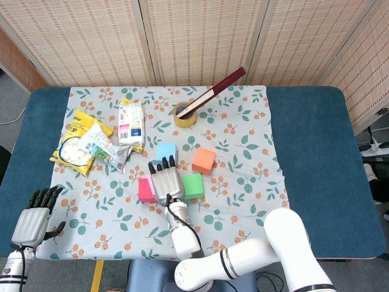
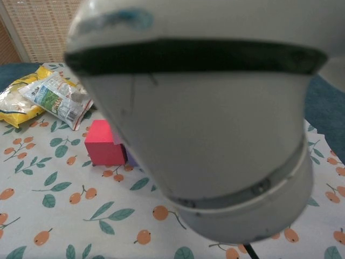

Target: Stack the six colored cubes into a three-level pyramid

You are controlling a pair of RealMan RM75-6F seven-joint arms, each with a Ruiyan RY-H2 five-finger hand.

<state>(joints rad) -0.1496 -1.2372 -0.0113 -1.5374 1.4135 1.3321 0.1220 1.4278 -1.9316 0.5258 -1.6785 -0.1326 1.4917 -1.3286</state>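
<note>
A pink cube [image 1: 146, 189] sits just left of the right hand [image 1: 166, 180], a green cube [image 1: 193, 185] just right of it. A blue cube [image 1: 166, 151] and an orange cube [image 1: 203, 160] lie beyond its fingertips. Whether this hand grips anything cannot be told. The left hand [image 1: 35, 214] hangs far left, fingers loosely apart, holding nothing.

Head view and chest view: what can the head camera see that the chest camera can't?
Only the head view shows the right hand over the cubes, the left hand at the table's near left corner, the blue cube, orange cube, green cube, tape roll and the dark stick leaning on it.

Only the chest view shows a purple cube edge just right of the pink one; the right arm fills most of it.

Both show the pink cube, snack bags and flowery cloth.
</note>
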